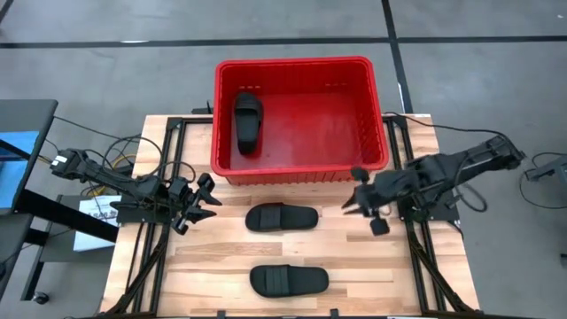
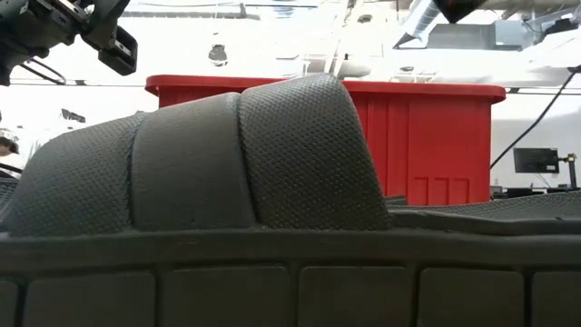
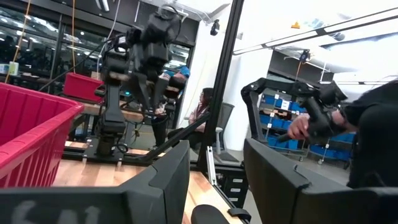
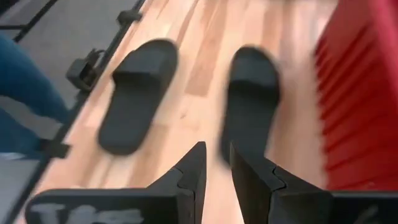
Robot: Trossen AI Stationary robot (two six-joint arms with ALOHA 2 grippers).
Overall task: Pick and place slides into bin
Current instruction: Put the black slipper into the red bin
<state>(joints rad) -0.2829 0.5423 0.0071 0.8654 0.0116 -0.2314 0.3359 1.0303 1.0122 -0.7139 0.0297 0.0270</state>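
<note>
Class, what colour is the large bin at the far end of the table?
Bright red; the bin shows best in the high view.

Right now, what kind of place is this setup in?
Most likely a robotics lab or workshop. Behind the wooden table the left wrist view shows another robot arm on a bench, shelving with blue bins, and a seated person; the floor is bare concrete.

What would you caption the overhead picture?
One slide lies in the red bin; two slides wait on the table.

2 black slides on wooden table, red bin beside.
</note>
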